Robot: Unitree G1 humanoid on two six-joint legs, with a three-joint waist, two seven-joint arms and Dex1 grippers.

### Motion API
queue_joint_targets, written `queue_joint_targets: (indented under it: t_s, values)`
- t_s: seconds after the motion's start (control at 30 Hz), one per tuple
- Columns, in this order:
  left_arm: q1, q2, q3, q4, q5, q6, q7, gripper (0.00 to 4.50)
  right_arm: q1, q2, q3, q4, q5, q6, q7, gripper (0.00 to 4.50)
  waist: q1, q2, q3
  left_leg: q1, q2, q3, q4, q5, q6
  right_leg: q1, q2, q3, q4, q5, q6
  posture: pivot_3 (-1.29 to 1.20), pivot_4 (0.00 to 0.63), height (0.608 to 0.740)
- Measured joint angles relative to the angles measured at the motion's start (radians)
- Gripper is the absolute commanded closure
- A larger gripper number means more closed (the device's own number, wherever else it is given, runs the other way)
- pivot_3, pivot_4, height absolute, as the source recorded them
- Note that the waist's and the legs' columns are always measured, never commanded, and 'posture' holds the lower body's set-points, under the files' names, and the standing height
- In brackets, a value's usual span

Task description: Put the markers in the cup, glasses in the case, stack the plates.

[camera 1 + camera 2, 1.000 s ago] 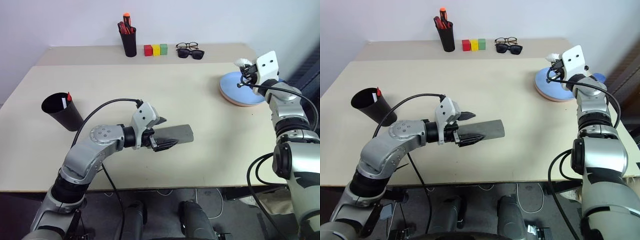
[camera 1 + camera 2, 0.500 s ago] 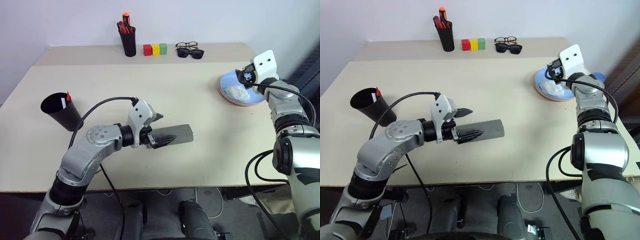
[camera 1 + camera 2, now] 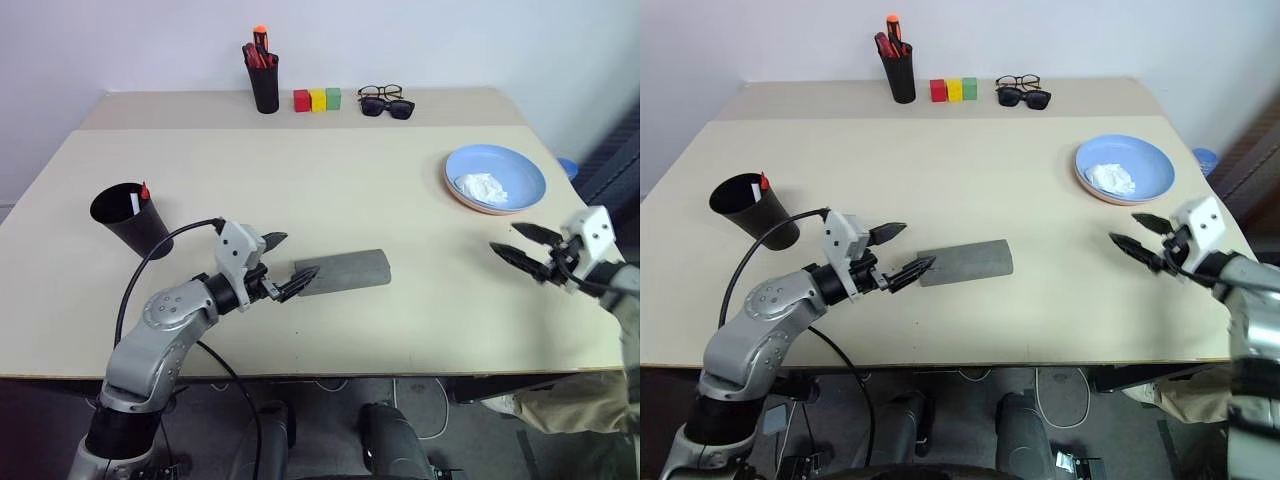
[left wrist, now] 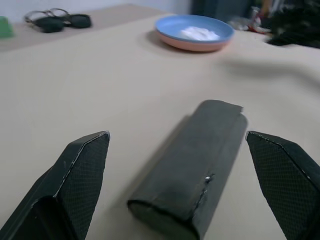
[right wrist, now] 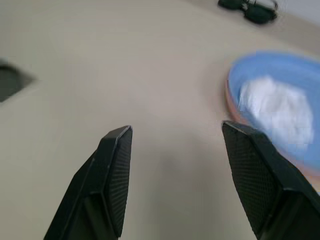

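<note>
The grey case (image 3: 345, 270) lies shut in the middle of the table. Its near end sits just beyond my left gripper (image 3: 290, 257), which is open and apart from it, with the case (image 4: 192, 165) between the lines of the two fingers. The black cup (image 3: 130, 222) stands at the left with a white marker (image 3: 133, 204) and a red marker (image 3: 144, 190) in it. The light blue plate (image 3: 522, 172) rests on the pink plate (image 3: 478, 208) at the right. My right gripper (image 3: 507, 240) hovers open and empty in front of them. The glasses lie at the back.
A white crumpled wad (image 3: 482, 186) lies on the blue plate. Along the back stand a black pen holder (image 3: 265, 85) with red pens, three coloured blocks (image 3: 315, 99), and a dark-framed pair of spectacles (image 3: 377, 91) beside sunglasses (image 3: 392, 107).
My right gripper opened and dropped the white wad on the blue plate, then drew back and down toward the front right. My left gripper pulled back off the case to the left.
</note>
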Motion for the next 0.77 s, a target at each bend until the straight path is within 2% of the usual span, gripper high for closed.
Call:
queue_joint_targets:
  t_s: [0.1,0.2,0.47,0.77]
  values:
    - [0.096,0.021,0.058,-0.024,-0.001,-0.021,0.004,0.00,0.160,-0.005,-0.068,-0.147,0.046,0.064,-0.001,1.63,-0.001,0.000,0.000,0.001,0.000,0.001,-0.001,-0.001,-0.001,0.000,0.000,0.000,-0.001,-0.002,0.000,0.00,0.150,0.740]
    - [0.171,0.030,0.106,-0.042,-0.009,-0.021,0.009,0.00,0.229,-0.004,-0.119,-0.232,0.079,0.113,-0.022,1.63,0.000,0.000,0.000,-0.001,0.001,0.001,0.000,-0.002,-0.003,-0.002,-0.001,0.000,-0.002,-0.001,0.000,0.00,0.150,0.740]
    - [0.255,0.039,0.180,-0.127,-0.066,-0.018,0.013,0.00,0.297,0.012,-0.152,-0.357,0.125,0.170,-0.078,1.63,0.007,0.001,-0.001,-0.009,0.001,0.000,-0.001,-0.002,-0.002,-0.004,-0.001,-0.002,-0.013,0.002,-0.005,0.00,0.150,0.740]
    - [0.323,0.068,0.189,-0.137,-0.060,-0.045,0.014,0.00,0.319,0.030,-0.150,-0.385,0.125,0.170,-0.112,1.63,0.007,0.001,-0.001,-0.009,0.001,0.001,-0.001,-0.003,-0.001,-0.004,-0.001,-0.002,-0.014,0.003,-0.006,0.00,0.150,0.740]
